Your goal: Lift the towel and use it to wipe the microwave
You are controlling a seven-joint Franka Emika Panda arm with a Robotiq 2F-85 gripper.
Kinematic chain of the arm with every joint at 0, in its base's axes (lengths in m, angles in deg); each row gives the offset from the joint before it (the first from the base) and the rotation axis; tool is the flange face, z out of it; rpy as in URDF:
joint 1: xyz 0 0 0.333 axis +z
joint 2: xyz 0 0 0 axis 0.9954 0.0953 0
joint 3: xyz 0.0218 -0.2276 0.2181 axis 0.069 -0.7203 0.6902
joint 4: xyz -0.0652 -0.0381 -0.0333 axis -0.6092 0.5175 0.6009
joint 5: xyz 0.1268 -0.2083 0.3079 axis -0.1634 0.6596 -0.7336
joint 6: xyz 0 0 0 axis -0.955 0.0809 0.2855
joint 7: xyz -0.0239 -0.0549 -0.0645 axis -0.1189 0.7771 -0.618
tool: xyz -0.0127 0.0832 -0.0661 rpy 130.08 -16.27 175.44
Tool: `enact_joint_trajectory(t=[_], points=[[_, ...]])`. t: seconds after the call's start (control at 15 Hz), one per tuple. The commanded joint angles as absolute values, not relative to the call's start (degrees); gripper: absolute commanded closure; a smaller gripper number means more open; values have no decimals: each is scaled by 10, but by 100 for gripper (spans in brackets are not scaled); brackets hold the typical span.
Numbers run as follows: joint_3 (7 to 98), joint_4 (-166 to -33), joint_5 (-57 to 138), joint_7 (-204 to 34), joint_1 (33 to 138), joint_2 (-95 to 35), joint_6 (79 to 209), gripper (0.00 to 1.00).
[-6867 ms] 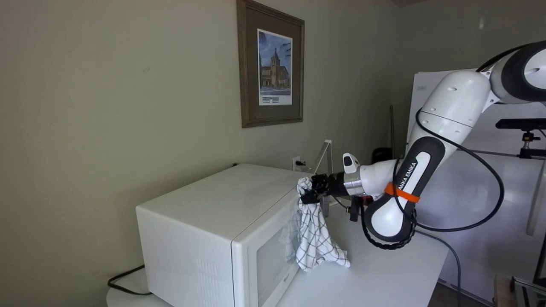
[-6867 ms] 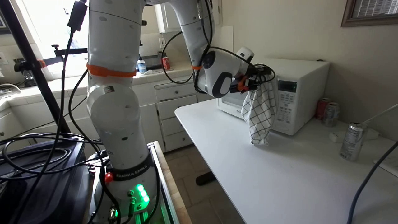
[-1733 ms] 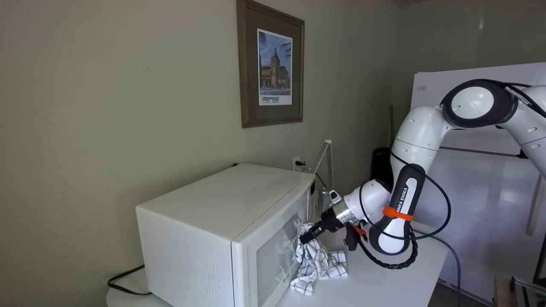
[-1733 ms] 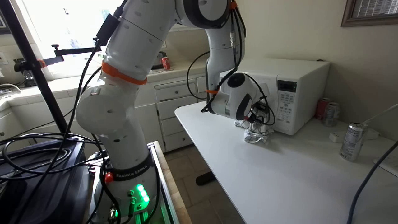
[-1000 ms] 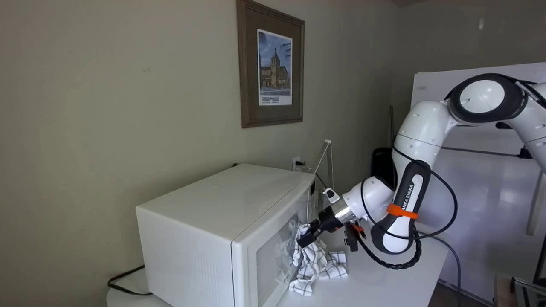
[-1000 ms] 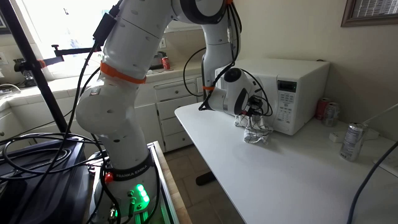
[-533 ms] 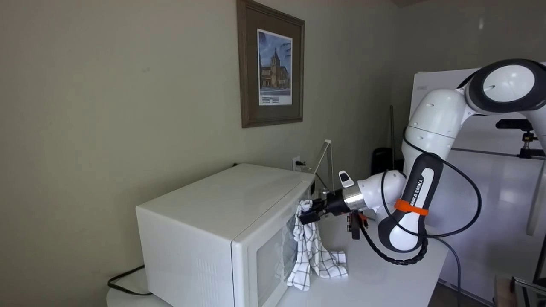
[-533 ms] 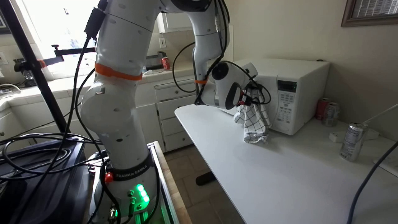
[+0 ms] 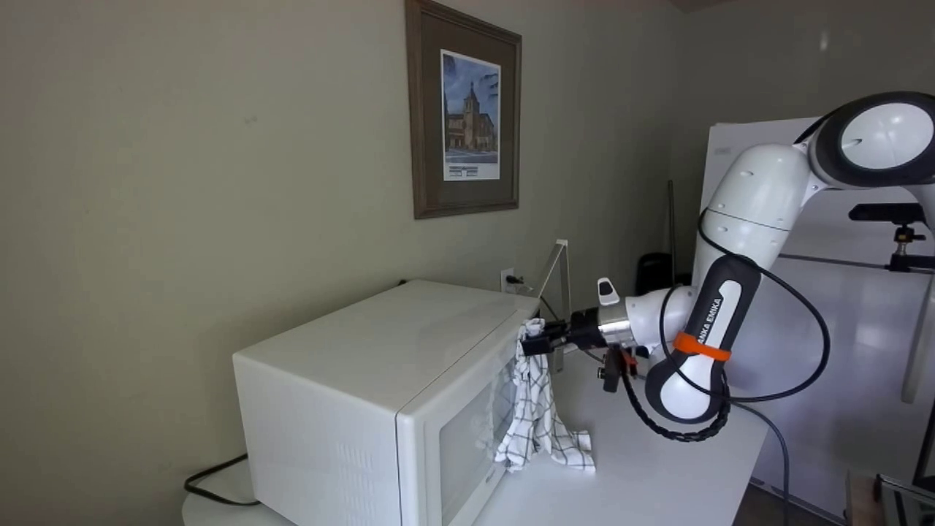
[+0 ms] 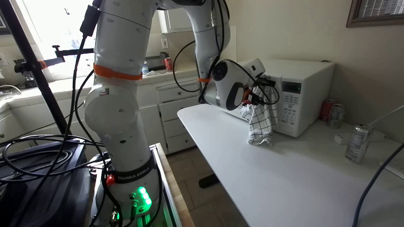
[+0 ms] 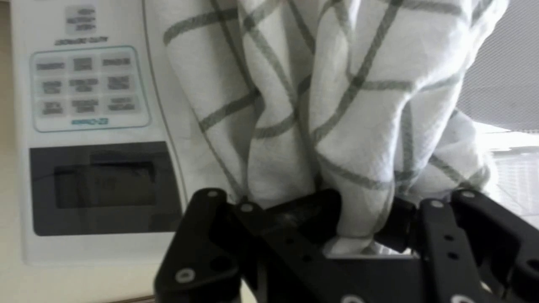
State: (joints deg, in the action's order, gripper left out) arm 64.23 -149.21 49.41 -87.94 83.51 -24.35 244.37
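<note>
White tabletop [image 10: 284,179]: towel [image 9: 537,409] lifted, wiping the microwave [image 9: 387,365] looks like the current step.
Gripper [image 11: 364,216] clamped on the towel's bunched top; rest hangs below it, against or just off the microwave front (can't tell contact), lower end apparently on the tabletop. Control panel [image 11: 88,92] near the gripper, to one side; silver can [image 10: 357,145] well apart. To do it well: lead with towel, not gripper; press lightly, sweep across the front, then down; lift enough that the tail doesn't drag.

Bright window [image 10: 50,28] above pale counter [image 10: 47,89]
</note>
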Motion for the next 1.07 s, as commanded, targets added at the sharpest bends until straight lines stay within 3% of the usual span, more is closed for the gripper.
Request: enact_joint_trajectory(t=[0.0,0.73,1.0], points=[[627,-1477,493,-857,837,-226,2429,100],[684,-1346,717,-700,736,-104,2232,100],[763,-1334,839,-611,646,-78,2120,100]])
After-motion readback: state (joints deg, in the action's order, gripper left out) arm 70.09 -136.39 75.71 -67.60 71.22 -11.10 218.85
